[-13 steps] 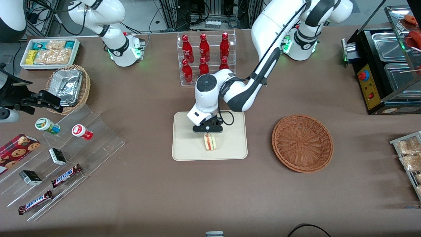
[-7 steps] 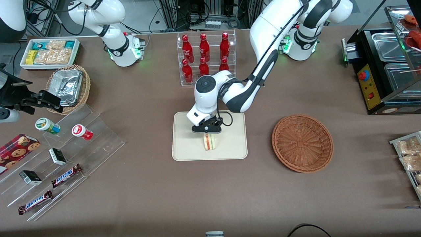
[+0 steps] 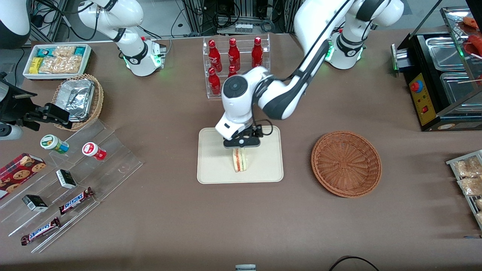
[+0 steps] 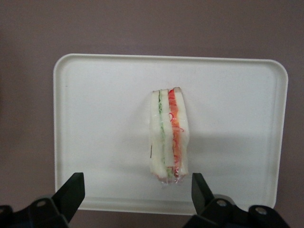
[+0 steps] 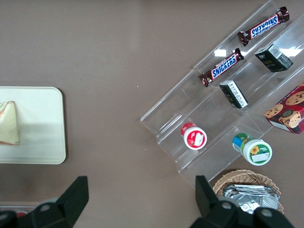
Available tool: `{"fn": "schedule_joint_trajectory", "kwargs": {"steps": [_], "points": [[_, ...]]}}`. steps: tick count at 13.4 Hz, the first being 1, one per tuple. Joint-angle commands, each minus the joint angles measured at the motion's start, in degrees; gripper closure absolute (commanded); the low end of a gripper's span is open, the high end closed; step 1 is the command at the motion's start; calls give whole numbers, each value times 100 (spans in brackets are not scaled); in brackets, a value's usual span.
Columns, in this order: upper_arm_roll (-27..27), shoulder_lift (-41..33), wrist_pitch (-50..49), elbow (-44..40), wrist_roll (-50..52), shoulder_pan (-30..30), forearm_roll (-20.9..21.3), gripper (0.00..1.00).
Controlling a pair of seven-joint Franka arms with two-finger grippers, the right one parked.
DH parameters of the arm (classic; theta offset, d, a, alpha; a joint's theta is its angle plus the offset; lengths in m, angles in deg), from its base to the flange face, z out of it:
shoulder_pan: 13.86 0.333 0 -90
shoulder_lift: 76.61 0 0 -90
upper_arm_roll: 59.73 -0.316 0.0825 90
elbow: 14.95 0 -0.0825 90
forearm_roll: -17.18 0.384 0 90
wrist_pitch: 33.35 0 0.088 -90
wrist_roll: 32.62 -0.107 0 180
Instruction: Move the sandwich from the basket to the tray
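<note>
Sandwich (image 4: 167, 135) lying on tray (image 4: 95, 118) (standing on edge); pincer (image 3: 241, 147) hovering above it, fingers spread wide, gripping nothing.

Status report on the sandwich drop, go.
Tool open, above the sandwich, not touching it. Sandwich standing on its edge on the tray. Basket empty. Nothing in the way.
</note>
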Motion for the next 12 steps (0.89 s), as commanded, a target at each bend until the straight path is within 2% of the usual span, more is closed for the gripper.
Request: {"fn": "schedule_joint_trajectory", "kwargs": {"steps": [1, 4, 7, 12], "points": [[-8, -877, -703, 139, 9, 465, -364, 1], [-8, -1546, -1582, 139, -70, 1019, -365, 1], [-8, -1968, -1866, 192, -201, 1546, -339, 1], [-17, -2426, -2630, 192, -1387, 2250, -365, 1]]}}
